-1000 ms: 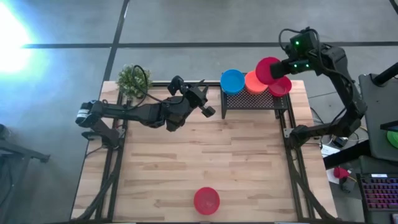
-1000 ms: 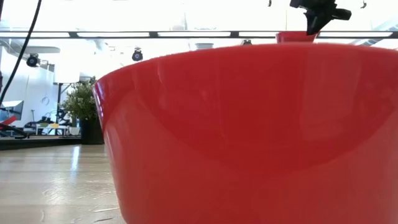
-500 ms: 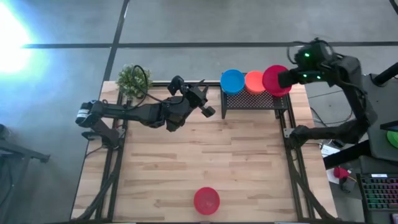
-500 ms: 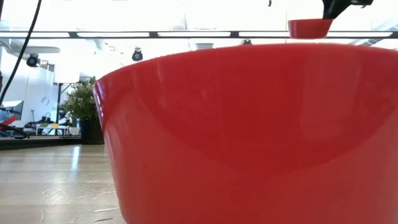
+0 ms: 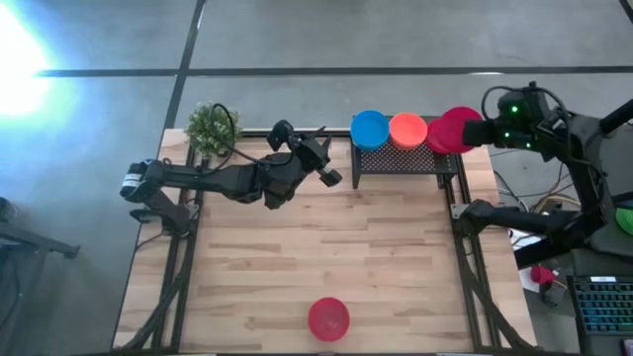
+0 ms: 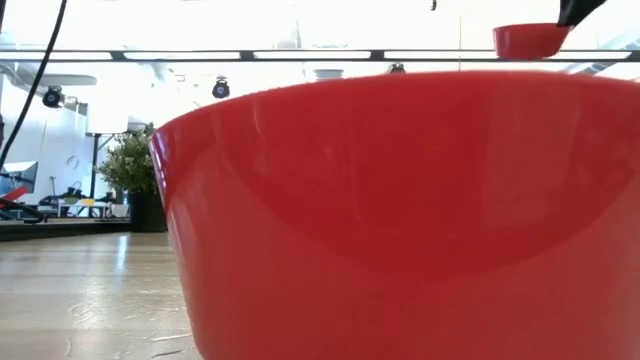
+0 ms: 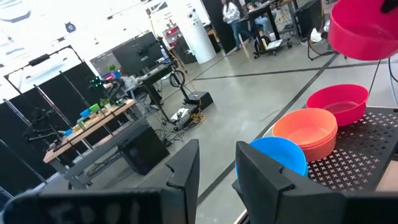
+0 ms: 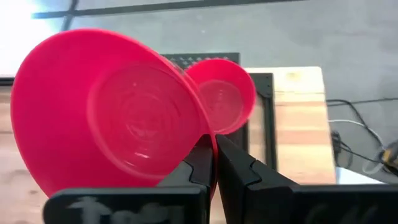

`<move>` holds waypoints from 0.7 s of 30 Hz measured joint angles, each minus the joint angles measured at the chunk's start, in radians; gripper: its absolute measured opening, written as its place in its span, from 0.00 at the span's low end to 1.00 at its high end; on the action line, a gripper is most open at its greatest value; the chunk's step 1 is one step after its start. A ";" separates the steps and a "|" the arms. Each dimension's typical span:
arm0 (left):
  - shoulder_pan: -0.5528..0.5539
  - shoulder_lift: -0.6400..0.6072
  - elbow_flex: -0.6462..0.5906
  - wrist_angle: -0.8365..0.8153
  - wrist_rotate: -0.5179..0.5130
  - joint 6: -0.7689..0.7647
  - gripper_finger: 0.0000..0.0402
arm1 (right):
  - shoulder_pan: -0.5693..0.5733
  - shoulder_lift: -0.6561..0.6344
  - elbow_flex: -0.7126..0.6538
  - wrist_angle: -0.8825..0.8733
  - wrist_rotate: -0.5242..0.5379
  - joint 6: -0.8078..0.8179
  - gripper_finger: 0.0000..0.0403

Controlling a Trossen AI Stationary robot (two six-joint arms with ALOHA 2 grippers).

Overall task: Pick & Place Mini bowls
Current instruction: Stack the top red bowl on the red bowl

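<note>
My right gripper (image 5: pixel 479 132) is shut on a red mini bowl (image 5: pixel 460 129) above the right end of a black mesh rack (image 5: pixel 401 160). The bowl also shows in the low view (image 6: pixel 530 40) and the left wrist view (image 7: pixel 364 31). On the rack stand a blue bowl (image 5: pixel 370 129), stacked orange bowls (image 5: pixel 406 130) and a red bowl (image 5: pixel 436 138). Another red bowl (image 5: pixel 328 318) sits on its base near the table's near edge and fills the low view (image 6: pixel 400 220). My left gripper (image 5: pixel 328 163) is open and empty, just left of the rack. My right gripper pinches the held bowl's rim (image 8: pixel 208 146) on the side toward the table's right, the wall edge-on between the two fingers (image 8: pixel 199 165). The fingers come steeply down from the table's right. The bowl is lifted clear above the rack and looks level and upright in the low view.
A small green potted plant (image 5: pixel 211 126) stands at the far left corner of the wooden table (image 5: pixel 297 247). The left arm lies across the far left part of the table. Black frame rails run along the table's left and right edges.
My right gripper has carried the red bowl toward the table's right edge, from above the orange bowls to beyond the rack's red bowl. It stays shut on the bowl, which stays clear of the rack.
</note>
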 joint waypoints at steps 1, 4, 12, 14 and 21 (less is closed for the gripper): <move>0.000 0.000 0.000 0.000 0.000 0.002 0.25 | -0.001 -0.007 -0.018 0.000 0.006 0.005 0.03; 0.000 0.000 0.000 0.000 0.000 0.004 0.25 | -0.009 -0.031 -0.071 0.003 0.042 0.049 0.03; 0.000 0.000 0.000 0.000 0.001 0.004 0.25 | -0.023 -0.078 -0.203 0.000 0.078 0.178 0.03; 0.000 0.000 0.000 0.000 0.001 0.004 0.25 | -0.022 -0.093 -0.237 0.002 0.079 0.222 0.03; 0.000 0.000 0.000 -0.027 0.001 0.005 0.25 | -0.023 -0.190 -0.347 0.068 0.105 0.294 0.03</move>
